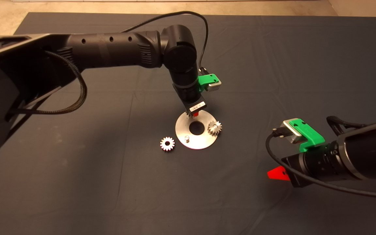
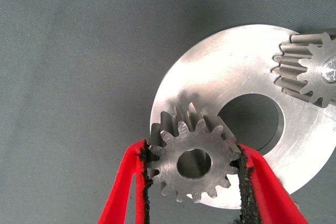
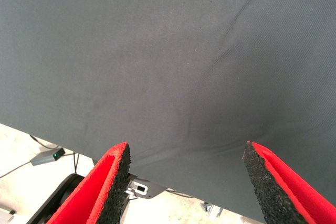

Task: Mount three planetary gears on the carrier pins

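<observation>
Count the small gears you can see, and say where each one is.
3. One gear sits on a pin at the disc's right edge. One gear lies on the mat left of the disc. One gear is gripped by the left hand over the disc.

The shiny disc [image 1: 197, 142] sits mid-mat [image 1: 273, 65]. One gear [image 1: 214, 127] is on its right edge, another gear [image 1: 167, 143] lies on the mat just left of it. A bare pin [image 1: 186, 139] stands at its lower left. The left gripper [image 1: 195, 114] hangs over its top edge; the right gripper [image 1: 277, 173] waits well off to its lower right.
</observation>
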Controlling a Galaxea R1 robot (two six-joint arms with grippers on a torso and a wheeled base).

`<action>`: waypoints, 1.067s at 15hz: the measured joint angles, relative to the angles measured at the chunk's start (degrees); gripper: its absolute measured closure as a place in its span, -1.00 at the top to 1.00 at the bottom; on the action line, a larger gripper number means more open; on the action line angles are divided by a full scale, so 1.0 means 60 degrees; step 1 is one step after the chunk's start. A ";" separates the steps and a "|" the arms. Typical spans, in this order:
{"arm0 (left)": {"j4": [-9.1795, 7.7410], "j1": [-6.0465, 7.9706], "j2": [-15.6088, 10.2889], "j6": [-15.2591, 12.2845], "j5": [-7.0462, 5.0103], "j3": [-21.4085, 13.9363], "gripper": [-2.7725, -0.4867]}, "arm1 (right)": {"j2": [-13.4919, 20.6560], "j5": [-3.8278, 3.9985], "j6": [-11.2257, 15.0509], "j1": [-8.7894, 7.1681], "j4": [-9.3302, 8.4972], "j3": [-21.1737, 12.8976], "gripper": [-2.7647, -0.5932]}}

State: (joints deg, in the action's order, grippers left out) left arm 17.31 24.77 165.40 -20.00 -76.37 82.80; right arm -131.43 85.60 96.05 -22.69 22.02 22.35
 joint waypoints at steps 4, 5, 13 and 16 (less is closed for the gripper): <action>-0.0018 0.0004 0.0000 0.0000 0.0008 0.0014 -0.75 | 0.0000 0.0000 0.0000 0.0000 0.0000 0.0000 -0.07; -0.0020 0.0004 0.0000 0.0000 0.0008 0.0014 -0.75 | 0.0000 0.0000 0.0000 0.0000 0.0000 0.0000 -0.07; -0.0028 0.0040 0.0020 0.0000 -0.0043 0.0018 -0.75 | 0.0000 0.0001 0.0000 0.0002 -0.0002 0.0000 -0.07; -0.0028 0.0087 0.0028 0.0000 -0.0047 0.0018 -0.75 | 0.0000 0.0000 0.0000 0.0001 -0.0001 0.0000 -0.07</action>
State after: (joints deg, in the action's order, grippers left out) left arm 17.14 25.30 165.57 -20.00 -76.65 82.91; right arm -131.43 85.60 96.05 -22.68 22.01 22.35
